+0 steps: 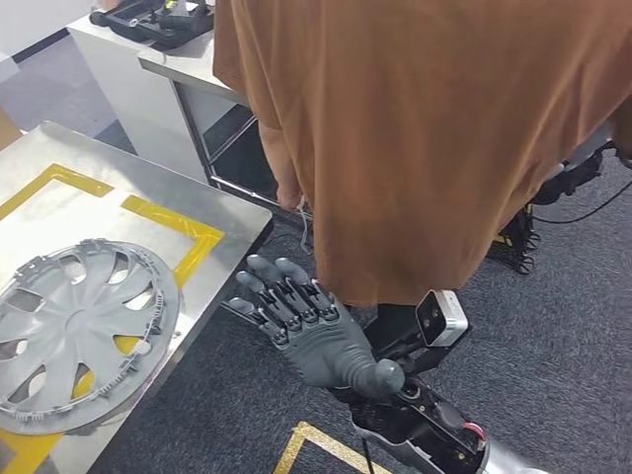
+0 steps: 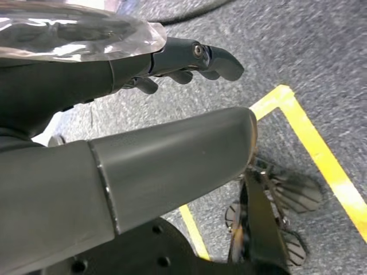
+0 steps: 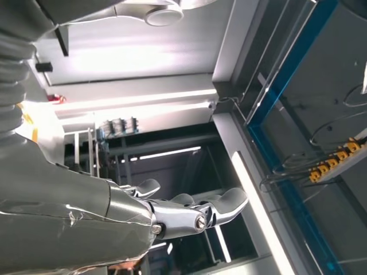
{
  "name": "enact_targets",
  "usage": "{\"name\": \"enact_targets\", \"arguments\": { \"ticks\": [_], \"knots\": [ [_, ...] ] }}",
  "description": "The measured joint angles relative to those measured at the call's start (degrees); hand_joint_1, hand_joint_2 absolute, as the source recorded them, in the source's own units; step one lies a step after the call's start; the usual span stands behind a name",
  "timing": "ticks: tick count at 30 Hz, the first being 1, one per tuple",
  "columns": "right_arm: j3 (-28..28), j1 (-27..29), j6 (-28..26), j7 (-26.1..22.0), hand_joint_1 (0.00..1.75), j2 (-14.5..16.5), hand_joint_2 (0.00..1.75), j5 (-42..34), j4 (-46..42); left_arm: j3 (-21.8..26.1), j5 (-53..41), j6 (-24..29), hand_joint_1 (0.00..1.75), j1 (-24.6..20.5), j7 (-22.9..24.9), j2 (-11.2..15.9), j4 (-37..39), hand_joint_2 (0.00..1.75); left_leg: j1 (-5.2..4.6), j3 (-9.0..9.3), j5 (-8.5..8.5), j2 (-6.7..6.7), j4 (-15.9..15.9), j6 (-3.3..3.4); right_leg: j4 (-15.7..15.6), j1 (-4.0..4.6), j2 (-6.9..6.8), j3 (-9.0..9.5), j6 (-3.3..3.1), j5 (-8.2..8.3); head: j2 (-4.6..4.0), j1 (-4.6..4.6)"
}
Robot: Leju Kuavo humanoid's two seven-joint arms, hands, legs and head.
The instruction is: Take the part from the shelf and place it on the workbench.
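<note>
Right hand empty, fingers spread, hubcap on workbench

Floor: grey carpet, marked with yellow tape in angled lines.
Workbench: brushed metal top, yellow tape border near its edge.
Rear furniture: white cabinet beside a metal-framed table.
Overhead: grey beams and a blue-edged panel.

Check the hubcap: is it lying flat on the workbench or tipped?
Flat. The hubcap lies face down on the workbench, over the yellow tape.
</note>
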Motion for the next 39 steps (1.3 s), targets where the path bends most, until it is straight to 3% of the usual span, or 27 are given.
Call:
{"name": "enact_targets", "arguments": {
  "ticks": [2,4,6,8,10,11,12,13,15,17,20,22,25,26,27,28,30,32,35,36,37,39],
  "knots": [
    [0.01,-0.18,0.11,0.02,0.0,0.07,0.0,-0.01,0.02,0.03,0.02,0.01,0.0,-0.04,0.02,0.04,0.0,0.0,0.02,1.99,1.36,-1.06,-4.55,0.37,0.13,0.11,0.75,-0.24,0.48,0.04,0.0,-0.14],
    [0.02,-0.27,0.18,0.04,0.0,0.08,0.0,-0.02,0.05,0.06,0.03,0.02,0.0,-0.1,0.04,-0.02,0.0,0.0,-0.09,2.04,1.39,-0.59,-4.95,0.9,0.09,0.06,1.41,-0.46,1.14,0.18,0.0,-0.03],
    [0.01,-0.33,0.26,0.05,0.0,0.08,0.0,-0.06,0.08,0.09,0.07,0.03,0.0,-0.15,0.12,-0.14,0.0,0.0,0.0,2.14,1.61,0.28,-5.23,1.58,1.22,-0.05,0.72,-1.08,1.71,-0.69,0.0,0.25],
    [0.0,-0.47,0.35,0.04,0.0,0.08,0.0,-0.11,0.14,0.14,0.14,0.03,0.0,-0.14,0.19,-0.18,0.0,0.0,0.04,2.21,1.71,1.18,-5.44,2.18,6.67,-0.12,-1.08,-3.47,2.11,-3.93,0.0,0.92],
    [0.0,-0.53,0.44,0.04,0.0,0.08,0.0,-0.11,0.34,0.22,0.17,0.06,0.0,-0.06,0.2,-0.1,0.01,0.0,-0.07,2.21,1.62,2.08,-5.42,2.43,14.88,-0.19,-2.02,-6.99,2.4,-7.59,0.0,1.56],
    [0.0,-0.51,0.48,0.04,0.0,0.08,0.0,-0.11,0.46,0.26,0.17,0.08,0.0,-0.02,0.2,-0.07,0.02,0.0,-0.1,2.24,1.58,2.54,-5.41,2.46,17.39,-0.22,-2.17,-8.03,2.48,-8.22,0.0,1.74],
    [0.0,-0.5,0.51,0.05,0.0,0.08,0.0,-0.11,0.58,0.29,0.16,0.09,0.0,-0.01,0.19,-0.06,0.02,0.0,-0.11,2.31,1.52,2.99,-5.39,2.46,17.74,-0.23,-2.29,-8.08,2.51,-7.73,0.0,1.9],
    [0.0,-0.5,0.52,0.05,0.0,0.08,0.0,-0.11,0.68,0.32,0.16,0.09,0.0,-0.03,0.19,-0.08,0.02,0.0,-0.1,2.45,1.44,3.37,-5.38,2.41,15.63,-0.23,-2.47,-6.95,2.46,-6.19,0.0,2.11],
    [-0.01,-0.55,0.58,0.04,0.0,0.08,0.0,-0.05,0.8,0.37,0.1,0.05,0.0,-0.06,0.19,-0.14,0.01,0.0,-0.19,2.9,1.15,4.03,-5.35,2.15,7.47,-0.07,-3.72,-2.75,2.17,-2.39,0.0,2.61],
    [-0.02,-0.68,0.67,0.04,0.0,0.11,0.0,0.05,0.86,0.39,0.02,0.02,0.0,-0.06,0.19,-0.14,0.02,0.0,-0.48,3.04,0.93,4.65,-5.16,1.68,1.58,0.26,-4.99,0.17,1.67,-0.99,0.0,2.91],
    [-0.04,-0.69,0.81,-0.01,0.0,0.16,0.0,0.08,0.94,0.42,-0.03,-0.05,0.0,-0.1,0.19,-0.11,0.02,0.0,-0.66,2.85,0.89,5.72,-5.05,0.9,0.36,0.37,-4.26,0.57,0.8,-0.97,0.0,2.56],
    [-0.04,-0.77,0.89,-0.01,0.0,0.26,0.0,0.08,0.95,0.42,-0.05,-0.09,0.0,-0.18,0.19,-0.09,0.02,0.0,-0.52,1.94,-0.84,4.51,-2.79,0.36,-0.05,0.14,-3.49,0.56,0.14,-0.53,0.0,2.17],
    [-0.04,-0.89,0.96,-0.01,0.0,0.5,0.0,0.08,0.98,0.42,-0.09,-0.14,0.0,-0.14,0.19,-0.1,0.01,0.0,-0.32,-3.64,-6.23,1.83,8.52,-0.15,-0.21,0.07,-2.37,0.2,-0.38,-0.18,0.0,1.05],
    [-0.04,-0.86,0.96,-0.01,0.0,0.52,0.0,0.08,1.02,0.42,-0.08,-0.15,0.0,-0.07,0.19,-0.12,0.01,0.0,-0.3,-5.28,-7.0,1.6,11.54,-0.21,-0.2,0.11,-1.9,0.11,-0.44,-0.14,0.0,0.76],
    [-0.03,-0.84,0.96,0.0,0.0,0.53,0.0,0.08,1.06,0.42,-0.08,-0.15,0.0,0.0,0.19,-0.13,0.02,0.0,-0.3,-5.94,-6.64,1.51,12.5,-0.19,-0.19,0.13,-1.4,0.08,-0.46,-0.1,0.0,0.59],
    [-0.03,-0.83,0.96,0.01,0.0,0.53,0.0,0.08,1.1,0.42,-0.08,-0.15,0.0,0.05,0.19,-0.1,0.02,0.0,-0.3,-5.38,-5.14,1.43,10.99,-0.1,-0.18,0.15,-0.87,0.12,-0.46,-0.09,0.0,0.42],
    [-0.02,-0.87,0.96,0.0,0.0,0.54,0.0,0.08,1.13,0.42,-0.07,-0.15,0.0,0.04,0.19,0.02,0.02,0.0,-0.29,-1.73,-0.77,0.56,3.0,0.32,-0.15,0.17,0.15,0.26,-0.39,-0.07,0.0,0.09],
    [-0.02,-0.94,0.97,0.0,0.0,0.56,0.0,0.08,1.13,0.44,-0.06,-0.15,0.0,-0.02,0.18,0.16,0.02,0.0,-0.29,1.24,1.56,-0.53,-3.62,0.7,0.03,0.33,1.05,0.11,-0.07,-0.11,0.0,-0.12],
    [-0.02,-0.95,0.98,0.01,0.0,0.58,0.0,0.08,1.15,0.46,0.01,-0.15,0.0,-0.13,0.15,0.16,0.02,0.0,-0.29,1.86,1.71,-0.1,-5.12,1.24,0.08,0.34,1.9,-0.19,0.76,-0.12,0.0,0.03],
    [-0.02,-0.95,0.99,0.0,0.0,0.58,0.0,0.08,1.15,0.46,0.05,-0.15,0.0,-0.17,0.15,0.12,0.01,0.0,-0.18,1.95,1.79,0.33,-5.27,1.51,0.51,0.35,1.46,-0.46,1.06,-0.5,0.0,0.15],
    [-0.02,-1.0,0.99,0.01,0.0,0.58,0.0,0.08,1.16,0.46,0.1,-0.15,0.0,-0.19,0.15,0.09,0.01,0.0,-0.06,2.05,1.87,0.75,-5.44,1.83,1.92,0.38,0.66,-1.1,1.33,-1.48,0.0,0.42],
    [-0.02,-1.1,0.99,0.01,0.0,0.58,0.0,0.08,1.17,0.48,0.23,-0.26,0.0,-0.15,0.15,0.09,0.02,0.0,-0.04,2.19,1.89,1.61,-5.6,2.3,8.27,0.31,-1.36,-3.91,1.79,-5.0,0.0,1.11]
  ]
}}
